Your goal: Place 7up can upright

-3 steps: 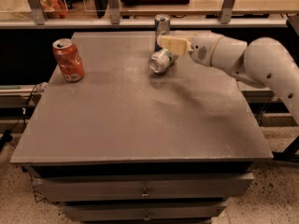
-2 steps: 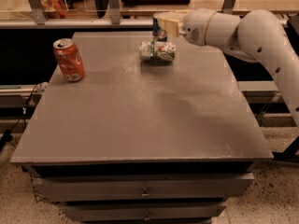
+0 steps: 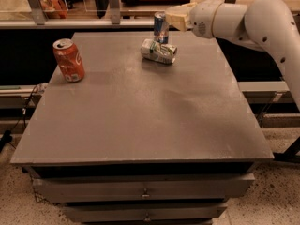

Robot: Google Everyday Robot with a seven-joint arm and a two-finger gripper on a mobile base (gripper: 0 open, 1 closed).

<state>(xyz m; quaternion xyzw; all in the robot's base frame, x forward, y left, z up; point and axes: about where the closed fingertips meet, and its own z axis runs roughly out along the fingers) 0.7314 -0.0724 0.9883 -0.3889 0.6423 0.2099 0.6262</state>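
Note:
The 7up can [image 3: 159, 51], silvery-white and dented with green lettering, lies on its side at the far middle of the grey table [image 3: 140, 116], its length running left to right. My gripper [image 3: 176, 18] hangs above and just right of it, apart from the can, level with the upper part of the slim blue-and-silver can [image 3: 160, 27]. That can stands upright right behind the 7up can. The white arm [image 3: 253, 18] reaches in from the right.
An orange-red soda can [image 3: 69, 60] stands upright near the table's left edge. Railings stand behind the far edge [image 3: 112, 8]. Drawers [image 3: 145, 186] sit under the tabletop.
The 7up can has gone from tilted under the gripper to lying flat on its side. My gripper has lifted up, clear of the can.

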